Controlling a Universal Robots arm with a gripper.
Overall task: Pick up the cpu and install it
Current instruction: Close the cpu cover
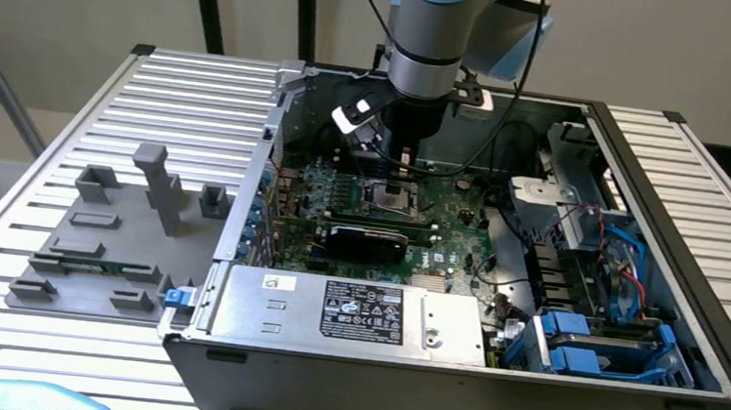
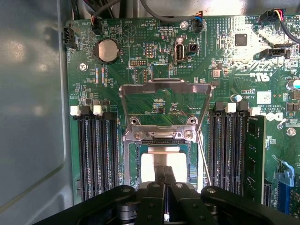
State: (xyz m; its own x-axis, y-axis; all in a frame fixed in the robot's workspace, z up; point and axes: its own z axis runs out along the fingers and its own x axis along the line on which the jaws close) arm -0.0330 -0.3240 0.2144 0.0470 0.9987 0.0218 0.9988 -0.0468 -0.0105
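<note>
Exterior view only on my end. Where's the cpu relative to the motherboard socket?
Observer: In the wrist view, the small flat square cpu with a silvery-white top lies inside the dark square metal-framed socket.
Operator: Load plate down?
Observer: No. The silver metal load plate stands raised open, not closed over the cpu.
Operator: Gripper state?
Observer: The black gripper has its fingers shut together directly over the cpu's top. I cannot tell whether they touch it.
</note>
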